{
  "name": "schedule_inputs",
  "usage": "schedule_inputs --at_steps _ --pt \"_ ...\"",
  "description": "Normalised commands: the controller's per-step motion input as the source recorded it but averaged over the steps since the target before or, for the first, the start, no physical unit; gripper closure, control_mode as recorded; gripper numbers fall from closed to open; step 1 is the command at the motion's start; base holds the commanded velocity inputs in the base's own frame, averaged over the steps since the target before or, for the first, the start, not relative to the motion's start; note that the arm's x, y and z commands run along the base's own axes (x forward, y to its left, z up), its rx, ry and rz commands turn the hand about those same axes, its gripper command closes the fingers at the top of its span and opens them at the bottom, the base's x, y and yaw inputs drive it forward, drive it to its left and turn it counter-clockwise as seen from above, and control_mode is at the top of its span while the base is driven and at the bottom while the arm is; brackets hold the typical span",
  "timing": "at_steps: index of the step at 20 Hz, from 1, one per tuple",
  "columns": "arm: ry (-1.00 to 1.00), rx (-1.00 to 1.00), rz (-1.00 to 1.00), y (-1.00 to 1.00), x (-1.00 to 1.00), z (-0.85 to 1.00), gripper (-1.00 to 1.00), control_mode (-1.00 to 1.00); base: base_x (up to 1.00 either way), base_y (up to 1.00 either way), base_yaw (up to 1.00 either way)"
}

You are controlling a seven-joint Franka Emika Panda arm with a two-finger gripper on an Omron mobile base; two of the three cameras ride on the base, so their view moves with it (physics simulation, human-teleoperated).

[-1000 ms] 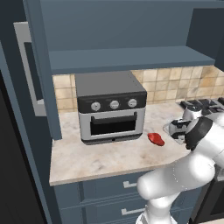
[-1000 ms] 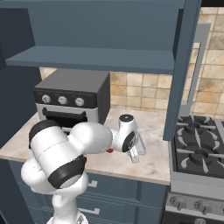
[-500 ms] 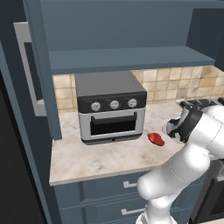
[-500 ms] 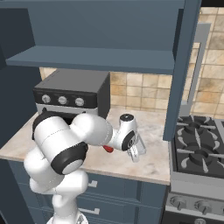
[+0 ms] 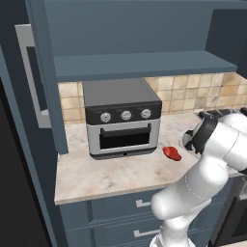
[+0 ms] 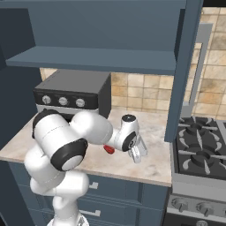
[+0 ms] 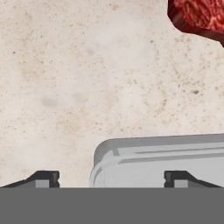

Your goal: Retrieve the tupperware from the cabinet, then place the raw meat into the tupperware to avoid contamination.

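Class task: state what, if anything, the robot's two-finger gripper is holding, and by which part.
Nothing. The gripper stands open above the pale translucent plastic tupperware resting on the counter, its fingertips spread wide and apart from it.

On the counter (image 5: pixel 111 176) there is one toaster oven (image 5: pixel 122 117) with three knobs (image 5: pixel 126 115), one piece of raw meat (image 5: pixel 172 153), and one plastic container (image 7: pixel 162 161).

Worktop (image 5: pixel 111 176): beige, speckled marble pattern.
On it, raw meat (image 5: pixel 172 153): glossy red, marbled paler red in the hand view.
Tupperware (image 7: pixel 166 162): pale whitish-grey.
Toaster oven (image 5: pixel 122 117): grey body, dark front, silver knobs.
Cabinet (image 5: pixel 135 29) above worktop: dark blue-grey.
Backsplash (image 5: pixel 193 91): tan tiles.
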Motion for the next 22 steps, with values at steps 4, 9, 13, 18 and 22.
schedule_inputs --at_steps 4,9,13,18,22 --pt "0.00 0.00 0.00 0.00 0.00 0.00 -1.00 -1.00 0.00 0.00 0.00" --pt "-0.03 0.07 -0.02 0.00 -0.16 0.09 -1.00 -1.00 0.00 0.00 0.00" --pt "-0.05 0.16 -0.11 0.04 -0.17 0.61 -1.00 -1.00 0.00 0.00 0.00" --pt "-0.14 0.13 -0.14 0.26 -0.08 0.86 -1.00 -1.00 0.00 0.00 0.00" --pt "-0.08 0.11 -0.21 0.30 -0.01 0.67 -1.00 -1.00 0.00 0.00 0.00"
